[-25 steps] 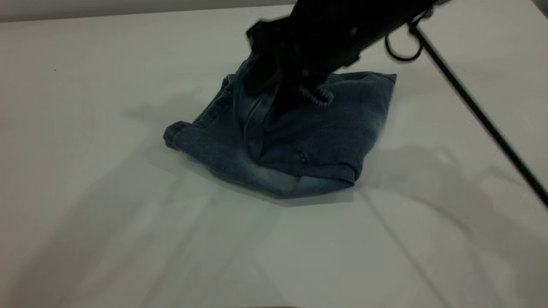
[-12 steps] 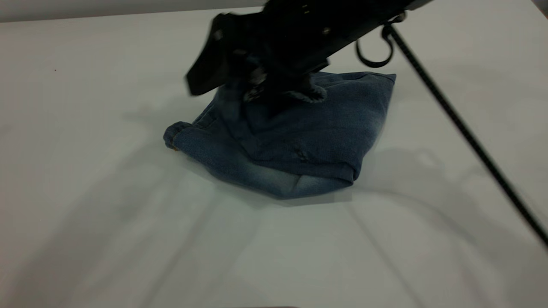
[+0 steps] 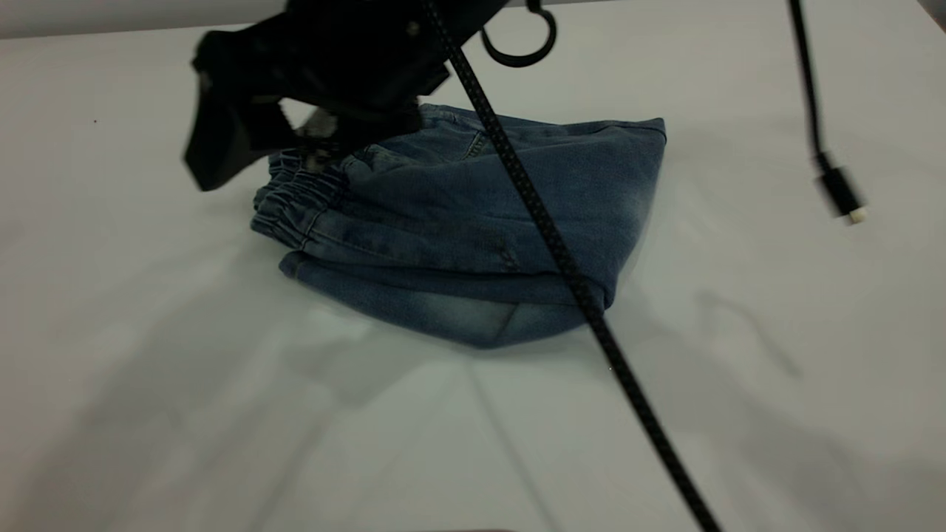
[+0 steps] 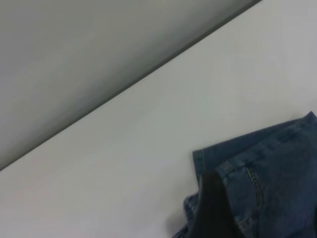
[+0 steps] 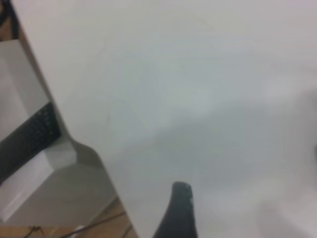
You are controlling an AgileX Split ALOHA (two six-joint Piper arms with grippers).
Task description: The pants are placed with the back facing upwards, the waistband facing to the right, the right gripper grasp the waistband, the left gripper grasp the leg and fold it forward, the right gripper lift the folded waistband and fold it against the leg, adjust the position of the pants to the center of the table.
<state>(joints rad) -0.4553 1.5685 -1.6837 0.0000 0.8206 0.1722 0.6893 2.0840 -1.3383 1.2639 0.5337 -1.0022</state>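
1. Exterior: right gripper [image 3: 295, 140] at waistband [image 3: 295, 196]; jaws' state hidden. Pants [image 3: 473, 222] folded on table [image 3: 148, 369], stretching away crosswise, waistband at left. No legible writing.
2. Left wrist: fingertip [image 4: 213, 208] over denim.
3. Right wrist: fingertip [image 5: 181, 208] above bare table.

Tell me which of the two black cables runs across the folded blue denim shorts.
The thick braided cable: in the exterior view it slants across the denim shorts. The thin cable with a white-tipped plug hangs right of them.
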